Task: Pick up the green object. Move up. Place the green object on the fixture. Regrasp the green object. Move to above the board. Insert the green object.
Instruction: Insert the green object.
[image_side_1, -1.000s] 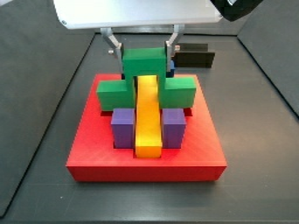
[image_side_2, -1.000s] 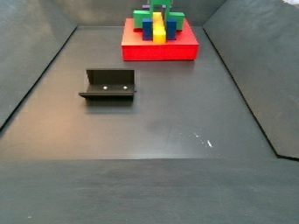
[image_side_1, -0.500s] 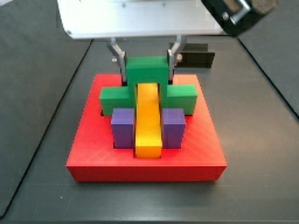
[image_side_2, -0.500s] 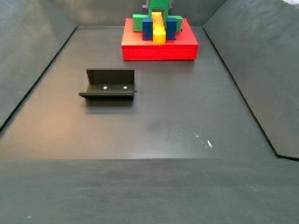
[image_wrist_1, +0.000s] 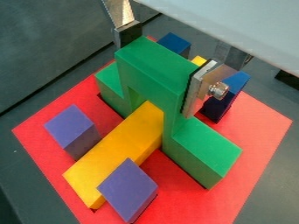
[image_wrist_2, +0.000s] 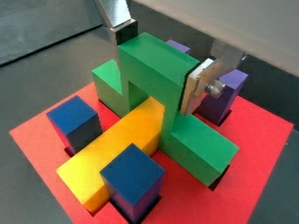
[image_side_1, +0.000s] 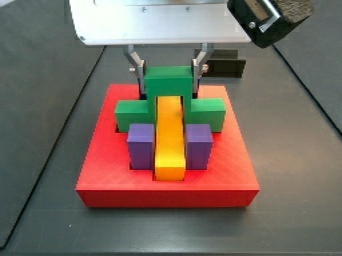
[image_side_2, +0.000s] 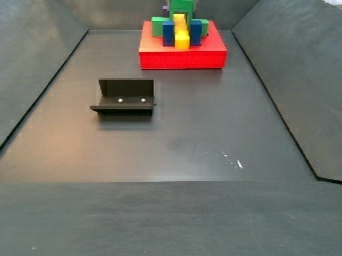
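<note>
Side view: pincer (image_side_1: 168, 66) over red board.

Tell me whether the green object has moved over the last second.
Yes. In a side view the green object, held by the hand, has sunk lower against the board; its wide bar now sits down by the purple blocks.

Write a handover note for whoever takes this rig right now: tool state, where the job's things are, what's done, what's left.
Tool: over the middle of the red board, fingers flanking the raised middle of the green block; they still grip it.
Green block: down on the board, straddling the middle of the yellow bar, between the purple blocks and blue blocks.
Fixture: empty, out on the floor away from the board.
Done: pickup, fixture step, regrasp, carry.
Left: confirm the block is seated, open, lift clear.
</note>
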